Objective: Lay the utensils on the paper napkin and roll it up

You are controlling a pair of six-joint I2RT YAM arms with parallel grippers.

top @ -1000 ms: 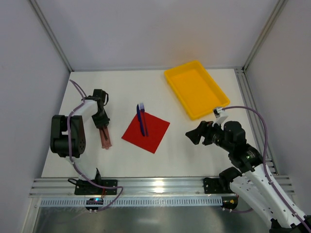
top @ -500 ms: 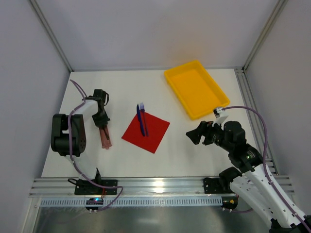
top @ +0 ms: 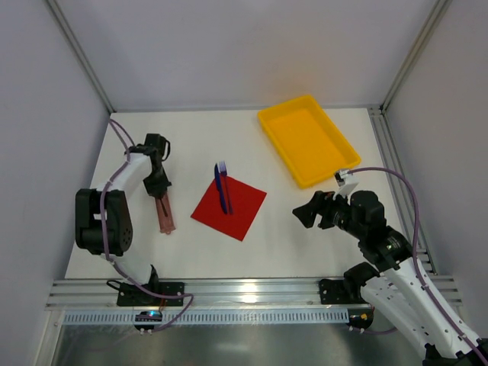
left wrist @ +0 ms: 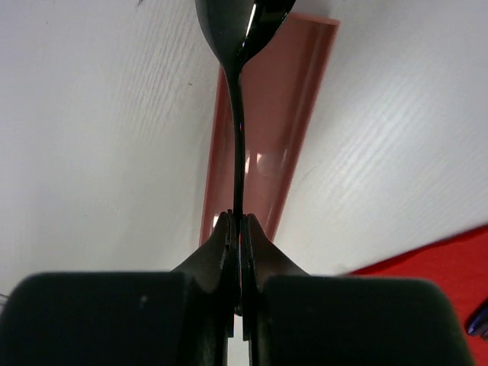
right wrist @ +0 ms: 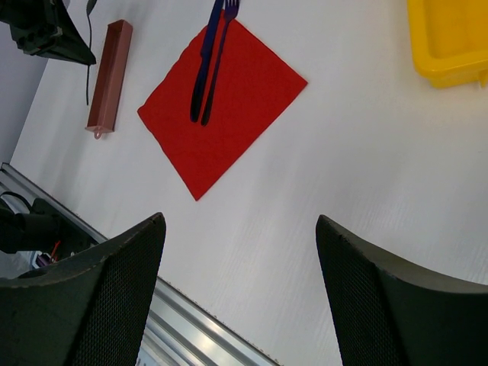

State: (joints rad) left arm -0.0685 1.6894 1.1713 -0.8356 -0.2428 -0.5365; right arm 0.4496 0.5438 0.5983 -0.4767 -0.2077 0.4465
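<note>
The red paper napkin (top: 238, 210) lies as a diamond at the table's middle and also shows in the right wrist view (right wrist: 244, 107). Two blue-purple utensils (top: 222, 187) lie side by side on its upper left part, heads past the far corner; the right wrist view (right wrist: 207, 69) shows them too. My left gripper (top: 159, 183) is shut on the thin handle of a black spoon (left wrist: 238, 130), held just above a brownish-red open box, left of the napkin. My right gripper (top: 305, 213) is open and empty, above bare table right of the napkin.
The brownish-red rectangular open box lies lengthwise at the left. A yellow tray (top: 284, 118) stands at the back right, its rim in the right wrist view (right wrist: 450, 72). An aluminium rail (top: 244, 293) runs along the near edge.
My left arm has shifted a little to the left and its gripper has closed on the black spoon and risen slightly. The right arm has not moved.
</note>
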